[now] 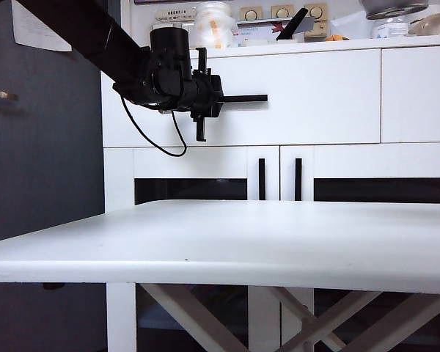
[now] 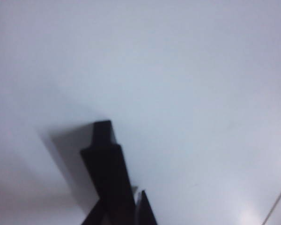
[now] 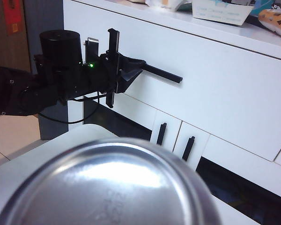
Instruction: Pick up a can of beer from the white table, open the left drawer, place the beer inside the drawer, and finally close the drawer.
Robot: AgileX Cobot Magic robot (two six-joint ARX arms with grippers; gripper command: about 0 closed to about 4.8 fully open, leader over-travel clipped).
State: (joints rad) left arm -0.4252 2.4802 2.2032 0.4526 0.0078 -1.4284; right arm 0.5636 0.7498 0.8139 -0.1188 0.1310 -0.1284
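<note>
Left gripper (image 1: 214, 98) was clamped on the black bar handle (image 1: 243, 98) of the left drawer (image 1: 308, 95), at the handle's left end; fingers closed over the bar in both the exterior and right wrist views. The arm came in level from the upper left, a black cable looping below it. In the left wrist view the handle (image 2: 105, 159) ran out from between the fingertips against the white drawer front (image 2: 187, 84), close and blurred. The drawer front sat flush with the narrower drawer front (image 1: 419, 94) to its right.

Right gripper itself did not show in any view; its wrist camera looked over the silver end of the can of beer (image 3: 107, 187), which filled the near part of the frame right at the camera. Jaws not visible, so I could not tell whether they gripped the can.

Below the drawer, the lower cabinet doors (image 1: 205, 165) carried two vertical black handles (image 1: 262, 179). The white table (image 1: 227, 242) stood in front of the cabinet. Assorted clutter lay on the cabinet top (image 1: 293, 45).
</note>
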